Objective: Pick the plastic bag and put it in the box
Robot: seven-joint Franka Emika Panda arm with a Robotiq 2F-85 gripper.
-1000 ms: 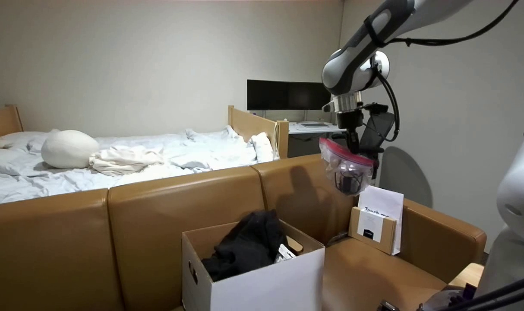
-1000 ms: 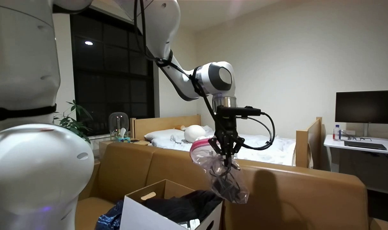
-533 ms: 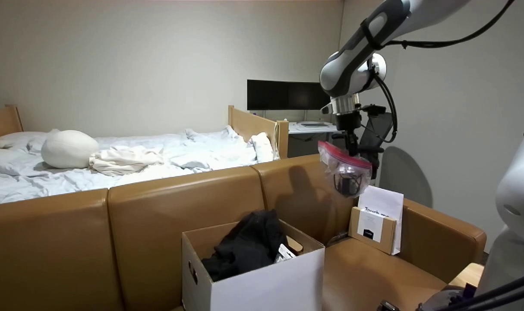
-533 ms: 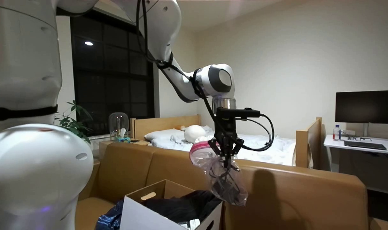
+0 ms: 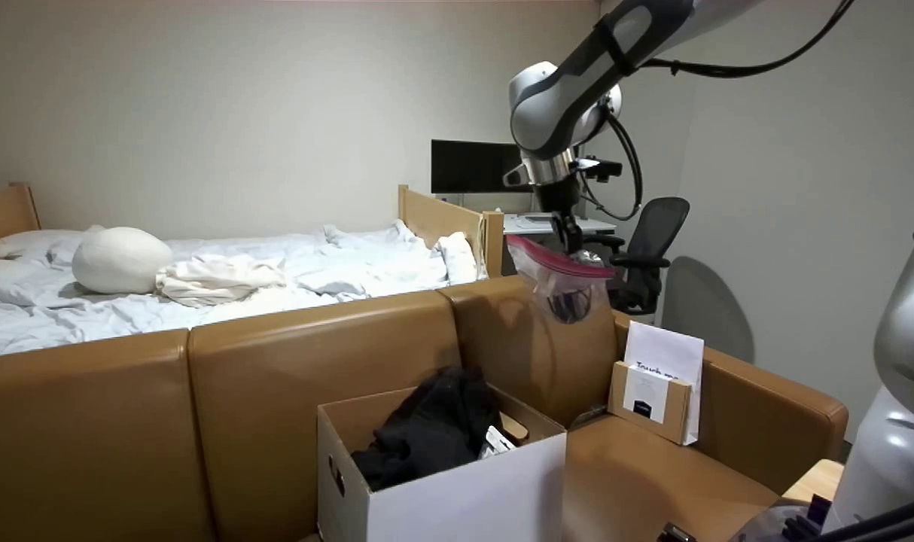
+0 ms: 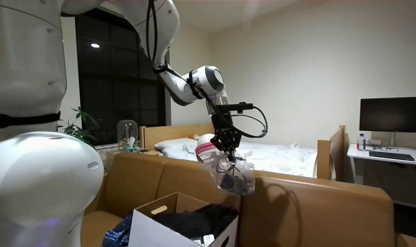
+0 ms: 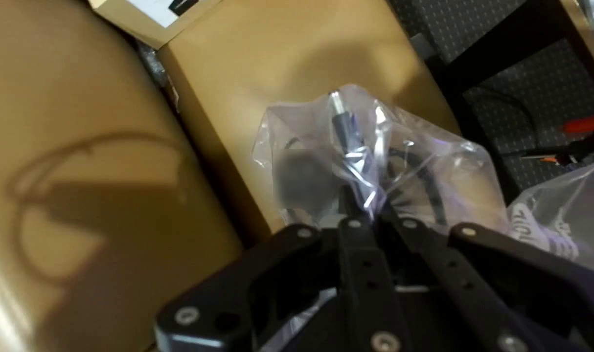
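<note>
Red marked the zip band of the single plastic bag [image 5: 553, 278], which hung tilted from the one gripper [image 6: 231, 158], in the air above the sofa [image 5: 314, 361] and apart from the box [image 5: 464, 489]. The gripper's two fingers [image 7: 364, 249] were clenched on the clear plastic, bunching it between them. Inside the bag were dark cable loops, at least one bulky dark item and one metal-tipped plug [image 7: 344, 122].

One box, white outside and brown within, stood before the backrest, two hand-holes in view. It held a heap of black cloth [image 5: 434, 429] and something small and white [image 5: 496, 442], partly hidden. In an exterior view, blue patterned cloth [image 6: 118, 232] lay just beside it.

Three backrest sections showed in an exterior view. Near the armrest leaned one flat brown package [image 5: 649, 403] and one white sheet [image 5: 669, 350] with black lettering.

Behind the sofa were one bed [image 5: 367, 263] with one rounded white cushion [image 5: 122, 260], one office chair [image 5: 656, 233], one monitor [image 6: 393, 115] and one white worktop [image 6: 358, 154] bearing one bottle [image 6: 361, 142], one pair of glasses [image 6: 384, 148] and one flat dark device [image 6: 392, 156]. One plant [image 6: 78, 132] stood by the dark window [image 6: 122, 79].
</note>
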